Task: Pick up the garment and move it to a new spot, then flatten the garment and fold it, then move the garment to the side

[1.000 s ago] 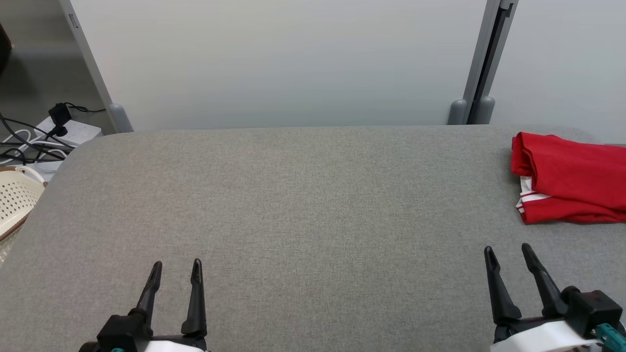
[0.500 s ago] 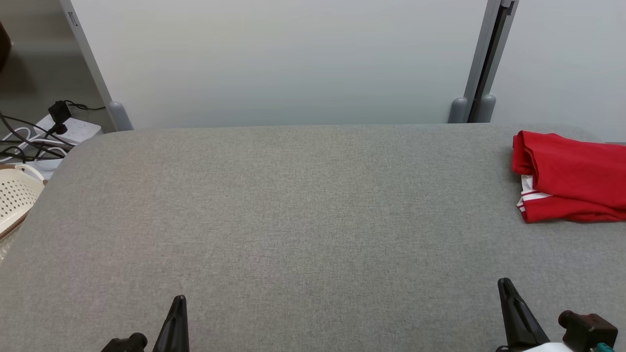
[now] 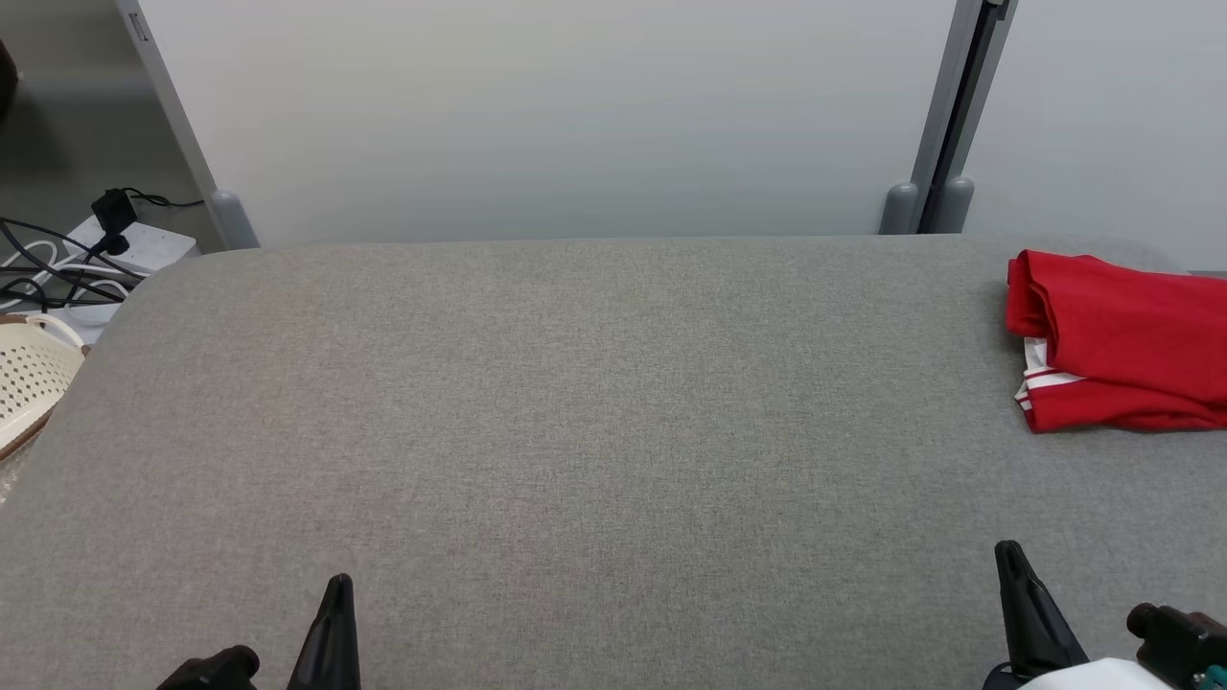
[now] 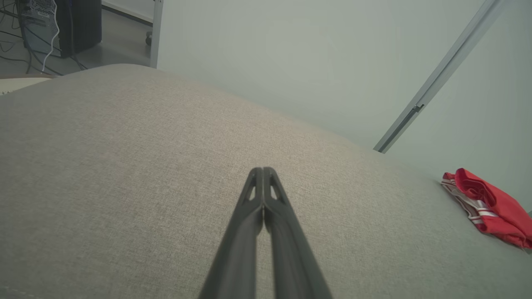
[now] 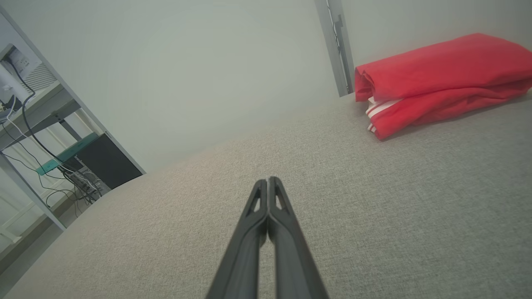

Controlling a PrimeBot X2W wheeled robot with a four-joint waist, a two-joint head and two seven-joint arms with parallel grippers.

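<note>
Folded red garment [image 3: 1122, 335] at the far right of my table [image 3: 575, 402].
It lies flat in neat layers, rounded fold toward my left, white striped trim peeking out at the near left corner; its right side runs past my head view's edge.

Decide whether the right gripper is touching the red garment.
Apart. The right wrist view shows bare table between the right gripper and the garment.
</note>
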